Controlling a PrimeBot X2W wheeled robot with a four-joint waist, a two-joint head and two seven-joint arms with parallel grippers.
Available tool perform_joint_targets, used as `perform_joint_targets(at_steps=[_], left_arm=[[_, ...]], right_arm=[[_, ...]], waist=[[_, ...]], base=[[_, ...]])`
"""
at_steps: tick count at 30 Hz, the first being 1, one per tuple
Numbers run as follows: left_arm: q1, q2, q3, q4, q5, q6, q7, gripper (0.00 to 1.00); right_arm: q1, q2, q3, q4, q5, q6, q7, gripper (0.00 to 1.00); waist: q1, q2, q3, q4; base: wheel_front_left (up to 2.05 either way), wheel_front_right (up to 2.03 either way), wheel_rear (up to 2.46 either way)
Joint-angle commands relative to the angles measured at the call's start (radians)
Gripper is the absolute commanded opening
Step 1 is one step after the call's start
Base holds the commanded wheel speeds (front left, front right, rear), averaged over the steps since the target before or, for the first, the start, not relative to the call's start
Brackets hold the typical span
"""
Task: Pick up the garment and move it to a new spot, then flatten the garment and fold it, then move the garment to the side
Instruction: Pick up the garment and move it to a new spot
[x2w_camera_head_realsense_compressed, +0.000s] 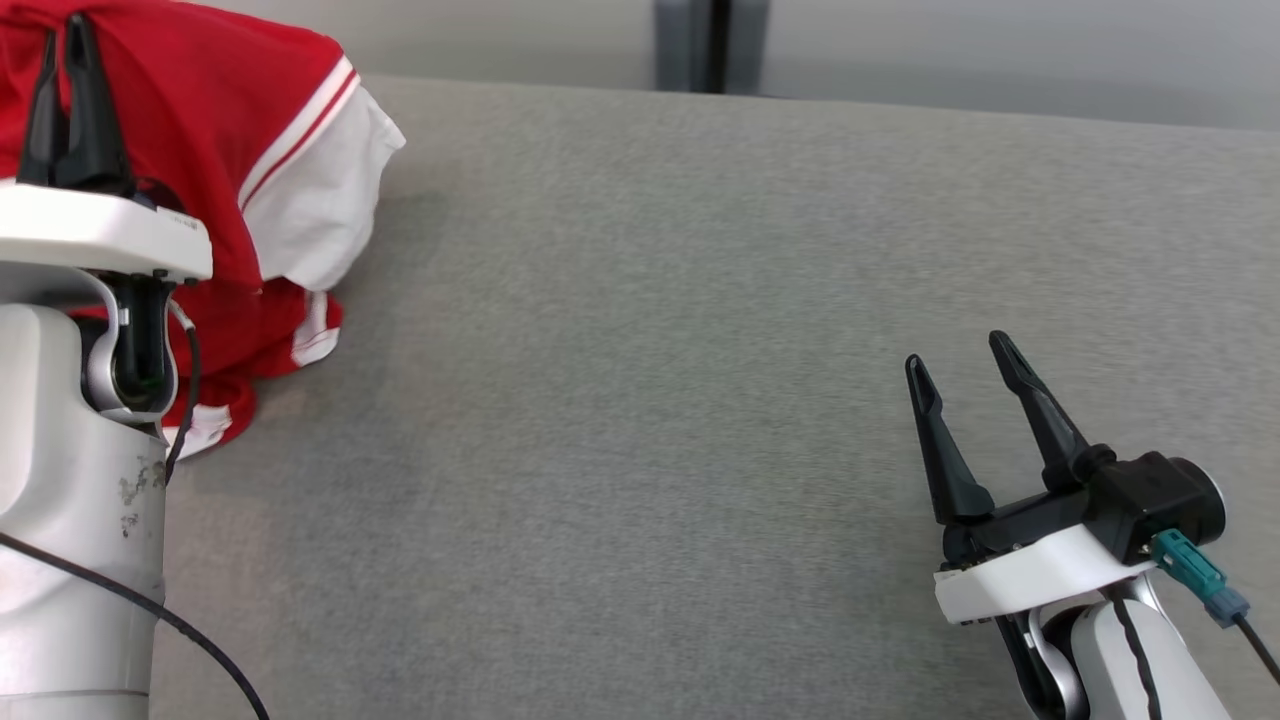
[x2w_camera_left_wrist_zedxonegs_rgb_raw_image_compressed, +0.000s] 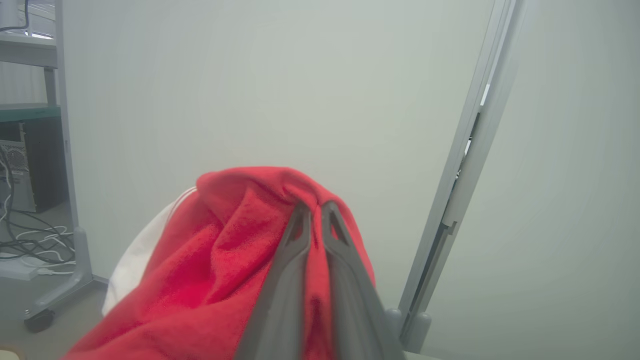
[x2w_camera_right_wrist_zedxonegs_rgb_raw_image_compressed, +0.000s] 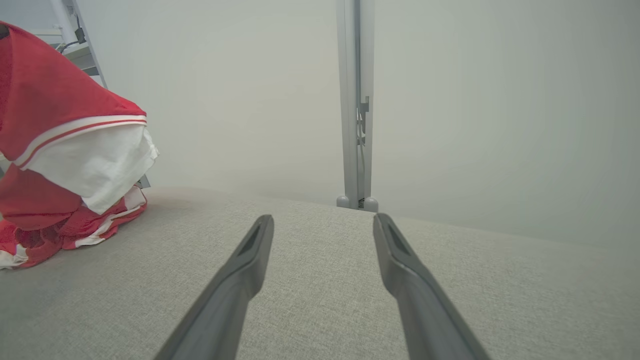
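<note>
The garment (x2w_camera_head_realsense_compressed: 230, 130) is red with white sleeves and white stripes. It is bunched at the far left of the grey table, its upper part lifted and its lower folds still resting on the cloth. My left gripper (x2w_camera_head_realsense_compressed: 68, 35) is shut on the garment's red fabric near its top; in the left wrist view the two fingers (x2w_camera_left_wrist_zedxonegs_rgb_raw_image_compressed: 300, 235) pinch a fold of the garment (x2w_camera_left_wrist_zedxonegs_rgb_raw_image_compressed: 225, 260). My right gripper (x2w_camera_head_realsense_compressed: 958, 358) hangs open over the bare table at the lower right, far from the garment (x2w_camera_right_wrist_zedxonegs_rgb_raw_image_compressed: 65, 150), with nothing between its fingers (x2w_camera_right_wrist_zedxonegs_rgb_raw_image_compressed: 250, 260).
The grey fabric table (x2w_camera_head_realsense_compressed: 650, 350) stretches wide between the two arms. A pale wall and a grey upright post (x2w_camera_head_realsense_compressed: 710, 45) stand behind the far edge. A shelf frame and cables (x2w_camera_left_wrist_zedxonegs_rgb_raw_image_compressed: 30, 240) are off the left side.
</note>
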Motion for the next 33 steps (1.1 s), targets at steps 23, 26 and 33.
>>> perform_joint_targets(at_steps=[23, 26, 33], left_arm=[[0.14, -0.052, -0.13, -0.382, -0.016, 0.026, 0.22, 0.0], [0.164, -0.077, -0.151, -0.377, -0.019, 0.032, 0.221, 0.0], [0.213, -0.122, -0.234, -0.294, 0.025, 0.053, 0.22, 0.0]], right_arm=[[0.064, 0.005, -0.023, -0.009, 0.094, 0.002, -0.005, 1.0], [0.069, 0.005, -0.03, -0.011, 0.095, 0.002, -0.005, 1.0], [0.066, 0.005, -0.036, -0.022, 0.101, 0.002, -0.005, 1.0]], waist=[[0.0, 0.0, -0.126, -0.423], [0.0, 0.0, -0.127, -0.458], [0.0, 0.0, -0.09, -0.485]], base=[[0.0, 0.0, 0.0], [0.0, 0.0, 0.0], [0.0, 0.0, 0.0]])
